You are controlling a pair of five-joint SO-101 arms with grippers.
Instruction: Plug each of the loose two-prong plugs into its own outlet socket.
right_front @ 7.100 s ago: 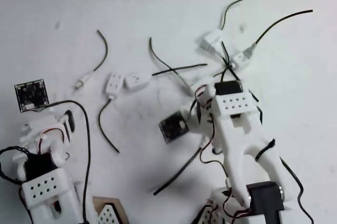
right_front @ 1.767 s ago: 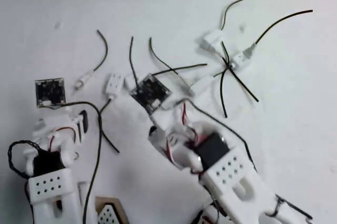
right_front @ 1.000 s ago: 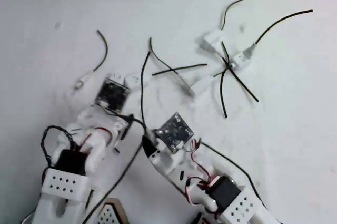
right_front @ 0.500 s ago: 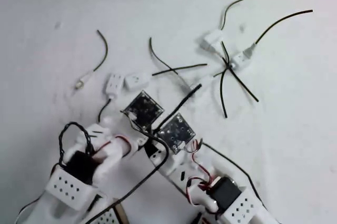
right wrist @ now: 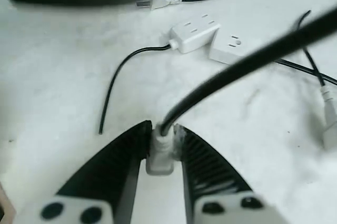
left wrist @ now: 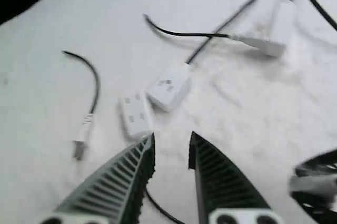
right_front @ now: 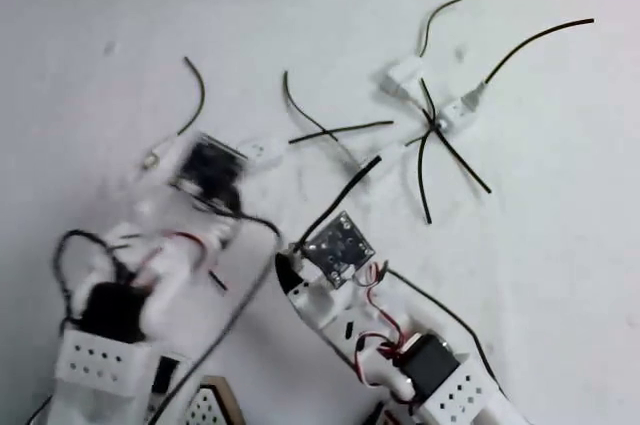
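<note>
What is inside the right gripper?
The right gripper pinches a white plug with a black cord. Its prongs are covered, so I cannot see them.

surface (left wrist: pixel 253 108): white, matt, grainy; plug (right wrist: pixel 159 153): smooth white plastic; cord (right wrist: pixel 253 63): matt black sheath; left pincer (left wrist: pixel 171 139): ribbed plastic

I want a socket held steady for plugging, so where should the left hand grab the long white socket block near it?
Grip the long socket block across its two long sides, coming down from above. It lies flat, slots up, so that span looks narrowest and leaves the face free. The open left hand hangs close beside it.
</note>
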